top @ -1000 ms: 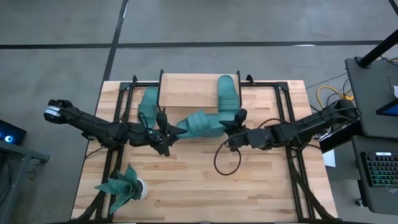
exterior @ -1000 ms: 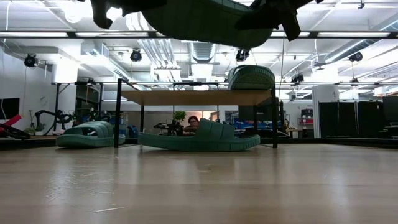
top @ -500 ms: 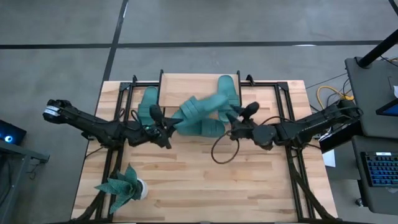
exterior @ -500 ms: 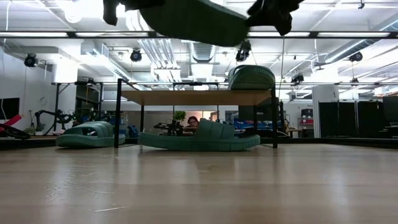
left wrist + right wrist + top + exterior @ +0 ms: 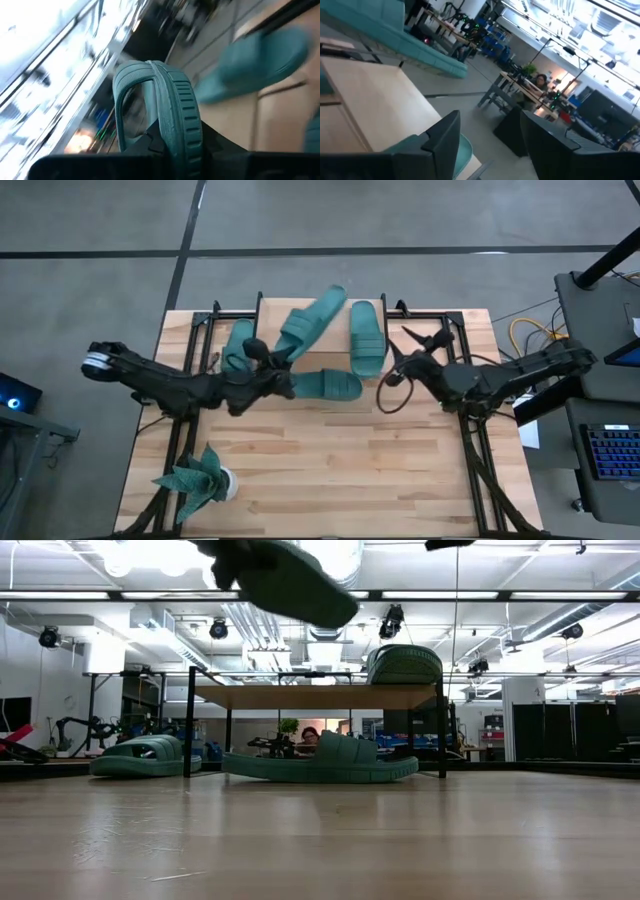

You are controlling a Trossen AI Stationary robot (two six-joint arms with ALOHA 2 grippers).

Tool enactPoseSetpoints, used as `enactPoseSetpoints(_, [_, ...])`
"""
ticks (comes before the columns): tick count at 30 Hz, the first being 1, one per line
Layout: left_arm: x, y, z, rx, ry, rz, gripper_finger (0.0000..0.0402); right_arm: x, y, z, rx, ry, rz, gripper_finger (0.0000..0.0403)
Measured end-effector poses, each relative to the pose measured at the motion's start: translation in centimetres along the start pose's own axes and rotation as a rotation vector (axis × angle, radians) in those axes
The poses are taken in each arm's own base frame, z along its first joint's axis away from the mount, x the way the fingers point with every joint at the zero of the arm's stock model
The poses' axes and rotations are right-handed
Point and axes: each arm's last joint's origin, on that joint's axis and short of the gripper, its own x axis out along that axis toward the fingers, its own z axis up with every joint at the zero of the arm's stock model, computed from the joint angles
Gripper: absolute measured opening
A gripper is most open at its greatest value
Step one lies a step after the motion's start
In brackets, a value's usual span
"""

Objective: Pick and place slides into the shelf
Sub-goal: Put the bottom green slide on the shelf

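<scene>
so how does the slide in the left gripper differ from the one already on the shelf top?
The held slide is up in the air, clamped at one end by the shut left gripper; the shelf-top slide lies free on the shelf, no gripper on it. The held slide runs diagonally over the shelf; the shelf-top slide lies straight, near the right end. Both are the same teal, wide-strapped kind.

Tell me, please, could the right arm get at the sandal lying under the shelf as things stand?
Probably yes: the right gripper is open and empty beside the shelf, and the sandal sticks out at the front, uncovered.
</scene>
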Motion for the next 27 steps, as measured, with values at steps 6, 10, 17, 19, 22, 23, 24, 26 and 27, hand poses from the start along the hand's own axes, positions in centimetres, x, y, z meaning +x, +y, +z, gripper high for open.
enactPoseSetpoints(6, [2.0,-2.0,1.5,0.085,0.152,0.074,0.002,-0.4,-1.2,-0.2,0.013,-0.001,0.0,0.0194])
enactPoseSetpoints(10, [3.3,-4.1,2.1,0.139,0.163,0.051,0.002,-0.4,-1.1,-0.6,0.019,0.001,0.002,0.0194])
enactPoseSetpoints(17, [5.6,-6.4,2.5,0.191,0.32,0.14,0.002,-0.3,-0.5,-1.4,-0.02,0.017,-0.005,0.0194])
enactPoseSetpoints(19, [6.1,-6.9,2.6,0.19,0.336,0.151,0.002,-0.3,-0.4,-1.5,-0.026,0.019,-0.006,0.0194])
enactPoseSetpoints(22, [6.8,-8.1,2.8,0.206,0.347,0.149,0.002,-0.3,-0.4,-1.6,-0.03,0.02,-0.006,0.0194])
enactPoseSetpoints(23, [7.1,-8.5,2.8,0.216,0.357,0.151,0.002,-0.3,-0.4,-1.6,-0.03,0.021,-0.006,0.0194])
enactPoseSetpoints(24, [7.3,-8.9,2.8,0.225,0.365,0.153,0.002,-0.3,-0.3,-1.7,-0.033,0.021,-0.005,0.0194])
enactPoseSetpoints(26, [7.8,-9.6,2.8,0.239,0.386,0.163,0.002,-0.3,-0.3,-1.7,-0.035,0.022,-0.005,0.0194])
enactPoseSetpoints(27, [8.1,-9.9,2.8,0.245,0.404,0.174,0.002,-0.3,-0.3,-1.7,-0.035,0.022,-0.005,0.0194])
